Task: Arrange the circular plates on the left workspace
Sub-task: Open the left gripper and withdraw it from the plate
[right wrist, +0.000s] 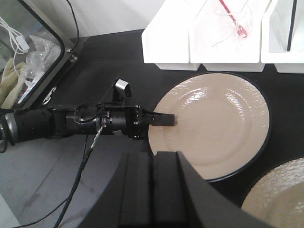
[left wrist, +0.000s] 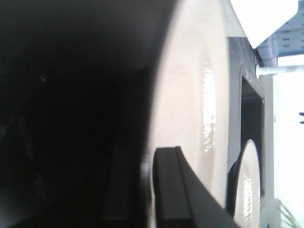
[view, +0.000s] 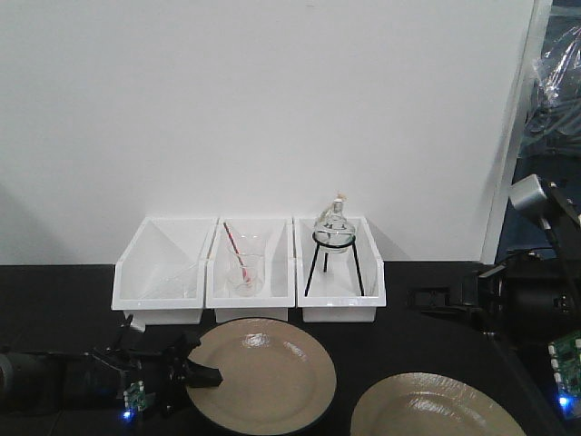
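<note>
Black fingers of the left gripper (right wrist: 167, 119) are clamped on the left rim of one circular plate (right wrist: 213, 123), the upper finger lying on its glossy tan face. That plate lies flat on the matte black countertop (view: 54, 291), just in front of the middle white bin (view: 250, 295). The right gripper (right wrist: 153, 164), off to that bin's right, has its jaws together on nothing. A second circular plate (view: 440, 409) lies farther forward and right of the bin, apart from the first. The bin holds a glass beaker (view: 245, 271).
</note>
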You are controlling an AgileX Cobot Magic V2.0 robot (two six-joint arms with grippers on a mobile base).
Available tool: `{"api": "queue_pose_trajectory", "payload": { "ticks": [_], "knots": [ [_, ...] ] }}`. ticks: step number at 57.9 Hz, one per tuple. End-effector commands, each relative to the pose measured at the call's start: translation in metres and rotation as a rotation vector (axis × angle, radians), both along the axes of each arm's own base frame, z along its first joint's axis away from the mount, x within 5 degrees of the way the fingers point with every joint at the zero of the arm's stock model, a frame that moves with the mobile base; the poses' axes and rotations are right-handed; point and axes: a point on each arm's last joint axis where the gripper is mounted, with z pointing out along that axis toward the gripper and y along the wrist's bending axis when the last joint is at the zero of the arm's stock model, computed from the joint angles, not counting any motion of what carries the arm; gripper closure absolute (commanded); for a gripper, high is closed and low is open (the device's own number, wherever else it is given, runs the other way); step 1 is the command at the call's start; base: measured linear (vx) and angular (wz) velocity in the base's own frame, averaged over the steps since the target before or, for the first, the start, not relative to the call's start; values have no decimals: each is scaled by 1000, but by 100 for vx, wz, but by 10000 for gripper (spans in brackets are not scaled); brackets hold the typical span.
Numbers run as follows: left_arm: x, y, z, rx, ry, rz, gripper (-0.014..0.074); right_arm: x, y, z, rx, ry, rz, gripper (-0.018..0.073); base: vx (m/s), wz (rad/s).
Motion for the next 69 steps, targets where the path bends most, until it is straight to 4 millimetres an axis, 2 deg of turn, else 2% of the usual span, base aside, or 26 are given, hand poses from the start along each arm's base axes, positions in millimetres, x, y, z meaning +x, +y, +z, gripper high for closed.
{"api": "queue_pose_trajectory", "payload": {
  "ticks": [1,7,12,23,31,50,59,64,69],
  "knots": [
    [3,-7,42,-101,-119,-12,190,-3,0,21,48,-67,-9,536,0,0],
    [4,-5,42,-76,-152,-27,94,-3,0,21,48,-67,-9,536,0,0],
    [4,-4,42,-46,-194,-41,62,-3,0,21,48,-67,-9,536,0,0],
    [7,7,42,52,-324,-85,62,-3,0,20,41,-67,-8,536,0,0],
    [11,24,42,93,-371,-69,62,-3,0,20,42,-65,-4,536,0,0],
    [11,60,51,-1,-403,-61,64,-3,0,20,27,-66,-3,536,0,0],
    [5,84,67,-30,-431,-66,125,-3,0,19,24,-66,-1,536,0,0],
    [-1,100,85,-13,-457,-62,215,-3,0,19,26,-64,-3,536,0,0],
    [-11,114,105,-22,-447,-65,358,-3,0,19,43,-44,-18,536,0,0]
  ]
}}
